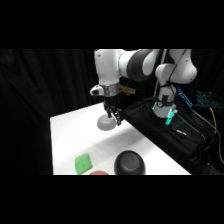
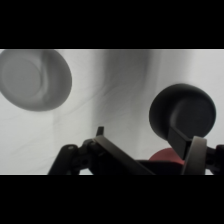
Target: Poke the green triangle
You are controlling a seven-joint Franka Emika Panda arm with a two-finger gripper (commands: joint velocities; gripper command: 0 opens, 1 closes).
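Note:
The green triangle (image 1: 83,163) is a small flat bright green block lying near the table's front edge, left of the black bowl (image 1: 130,163). My gripper (image 1: 114,119) hangs over the far part of the table, right beside the grey dome (image 1: 105,123) and well behind the green block. It looks open with nothing held. The wrist view shows one dark grey finger (image 2: 196,155) at the lower right, part of the black linkage. The green triangle is out of sight in that view.
The grey dome (image 2: 32,79) fills the wrist view's upper left and the black bowl (image 2: 182,112) its right. A red flat thing (image 1: 98,173) lies at the front edge between block and bowl, also showing as a red patch (image 2: 164,156). Black gear with cables (image 1: 170,131) lines the table's right side.

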